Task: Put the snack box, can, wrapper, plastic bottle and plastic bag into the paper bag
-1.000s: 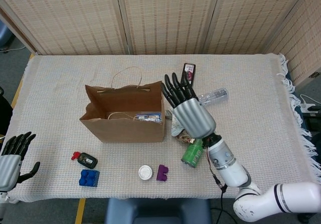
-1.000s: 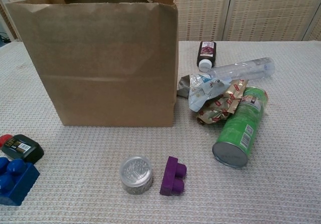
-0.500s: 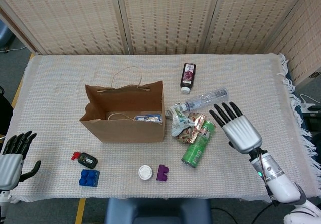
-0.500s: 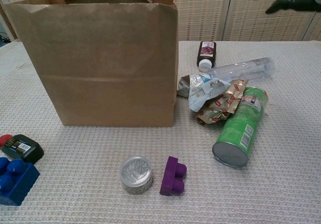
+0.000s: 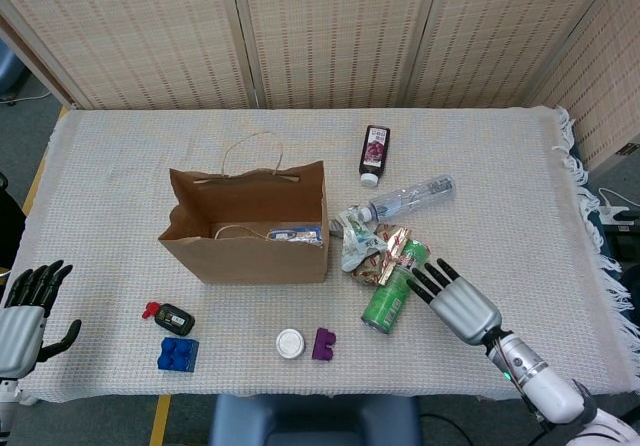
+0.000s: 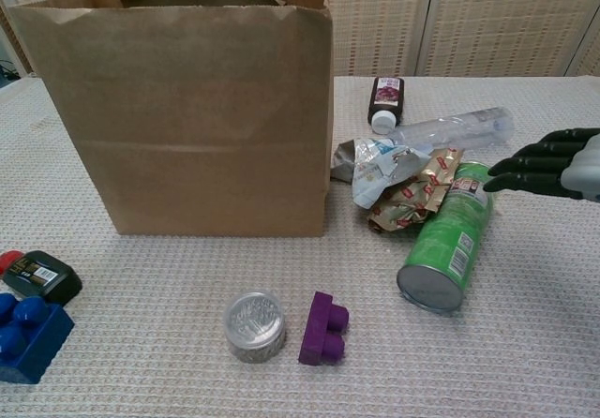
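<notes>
Green can (image 5: 392,295) on its side, just beside right hand (image 5: 460,302) fingertips.

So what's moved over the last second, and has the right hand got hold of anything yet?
The right hand swung from above the paper bag's right edge out to the right, then came back down toward the green can. Its fingers are spread beside the can's upper end and hold nothing. The can, wrapper, plastic bottle, paper bag and left hand have not moved.
</notes>
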Controlling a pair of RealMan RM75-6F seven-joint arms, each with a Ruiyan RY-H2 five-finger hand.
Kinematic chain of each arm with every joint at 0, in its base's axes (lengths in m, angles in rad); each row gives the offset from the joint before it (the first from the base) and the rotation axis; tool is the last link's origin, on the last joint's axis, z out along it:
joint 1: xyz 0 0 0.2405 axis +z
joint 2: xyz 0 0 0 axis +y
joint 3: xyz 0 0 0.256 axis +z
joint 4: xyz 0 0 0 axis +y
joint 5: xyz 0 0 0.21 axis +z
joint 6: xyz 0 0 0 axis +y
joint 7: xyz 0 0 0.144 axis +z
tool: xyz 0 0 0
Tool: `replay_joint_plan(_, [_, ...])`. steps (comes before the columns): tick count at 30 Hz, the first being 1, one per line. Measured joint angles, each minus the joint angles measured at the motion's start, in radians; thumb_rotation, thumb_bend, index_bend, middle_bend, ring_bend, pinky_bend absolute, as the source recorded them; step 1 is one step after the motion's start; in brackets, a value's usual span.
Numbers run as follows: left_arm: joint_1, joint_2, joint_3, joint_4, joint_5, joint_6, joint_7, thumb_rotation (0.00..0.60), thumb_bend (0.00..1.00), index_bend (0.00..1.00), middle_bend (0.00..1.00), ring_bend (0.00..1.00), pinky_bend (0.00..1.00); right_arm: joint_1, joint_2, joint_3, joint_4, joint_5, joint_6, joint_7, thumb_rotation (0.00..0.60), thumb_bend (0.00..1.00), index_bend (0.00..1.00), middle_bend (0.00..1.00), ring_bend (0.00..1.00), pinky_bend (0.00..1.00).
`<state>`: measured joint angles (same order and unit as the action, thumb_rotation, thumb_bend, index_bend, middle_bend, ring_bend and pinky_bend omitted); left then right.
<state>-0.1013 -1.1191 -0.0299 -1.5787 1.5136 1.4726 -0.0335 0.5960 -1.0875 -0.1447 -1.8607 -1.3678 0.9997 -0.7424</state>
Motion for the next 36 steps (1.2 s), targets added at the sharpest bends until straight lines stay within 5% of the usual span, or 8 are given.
replay_joint_plan(12, [-0.002,0.003,0.002,0.003,0.004,-0.003,-0.013,0.600,0.37,0.06,0.00,0.00,0.00,0.057,-0.190,0.072,0.057,0.115,-0.074,-0.139,0.600,0.00,0.00,0.00,0.00,0.08])
replay_joint_plan(24, [-0.002,0.004,0.003,0.006,0.006,-0.002,-0.020,0.600,0.37,0.06,0.00,0.00,0.00,0.118,-0.293,0.081,0.081,0.220,-0.103,-0.265,0.600,0.00,0.02,0.05,0.00,0.07])
replay_joint_plan(27, [-0.001,0.004,0.003,0.006,0.006,-0.002,-0.021,0.600,0.37,0.06,0.00,0.00,0.00,0.120,-0.309,0.076,0.092,0.217,-0.087,-0.277,0.600,0.05,0.19,0.24,0.08,0.08])
replay_joint_plan(31, [0.000,0.004,0.003,0.006,0.005,-0.001,-0.022,0.600,0.37,0.06,0.00,0.00,0.00,0.115,-0.310,0.064,0.097,0.167,-0.063,-0.270,0.600,0.14,0.60,0.58,0.37,0.20])
replay_joint_plan(36, [0.000,0.003,0.004,0.007,0.006,0.001,-0.020,0.600,0.37,0.06,0.00,0.00,0.00,0.099,-0.276,0.041,0.099,0.062,-0.023,-0.225,0.600,0.22,0.79,0.71,0.54,0.33])
